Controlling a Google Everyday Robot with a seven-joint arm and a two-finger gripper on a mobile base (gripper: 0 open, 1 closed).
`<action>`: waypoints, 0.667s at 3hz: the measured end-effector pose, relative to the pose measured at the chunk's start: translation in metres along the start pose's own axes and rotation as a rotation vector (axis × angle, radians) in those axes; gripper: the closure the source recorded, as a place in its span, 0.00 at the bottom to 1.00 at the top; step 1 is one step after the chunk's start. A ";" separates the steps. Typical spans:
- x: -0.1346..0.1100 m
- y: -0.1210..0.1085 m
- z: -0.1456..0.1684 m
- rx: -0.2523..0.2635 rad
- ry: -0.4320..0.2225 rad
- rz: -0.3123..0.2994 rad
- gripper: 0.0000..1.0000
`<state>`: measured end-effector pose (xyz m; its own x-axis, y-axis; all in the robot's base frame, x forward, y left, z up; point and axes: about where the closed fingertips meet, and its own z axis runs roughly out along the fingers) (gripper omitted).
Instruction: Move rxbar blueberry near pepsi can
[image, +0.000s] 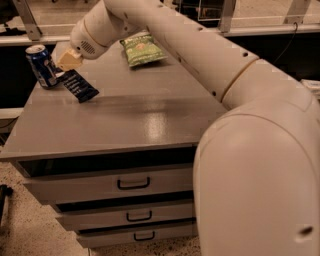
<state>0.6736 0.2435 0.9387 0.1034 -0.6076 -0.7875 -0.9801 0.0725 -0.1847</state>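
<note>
The rxbar blueberry (79, 86) is a dark navy flat bar with white text, near the far left of the cabinet top. My gripper (67, 61) is shut on its upper end, and the bar slants down to the right from the tan fingertips. The pepsi can (42, 66) stands upright at the far left corner, just left of the gripper and the bar's upper end. My white arm reaches in from the right across the top.
A green chip bag (142, 50) lies at the back middle of the grey cabinet top (125, 120). Drawers with black handles (133, 183) are below the front edge. A railing runs behind the cabinet.
</note>
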 end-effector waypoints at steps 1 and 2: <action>0.003 -0.025 0.026 -0.020 -0.023 0.015 1.00; 0.009 -0.041 0.048 -0.039 -0.034 0.033 1.00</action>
<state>0.7225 0.2733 0.9106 0.0759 -0.5780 -0.8125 -0.9889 0.0611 -0.1358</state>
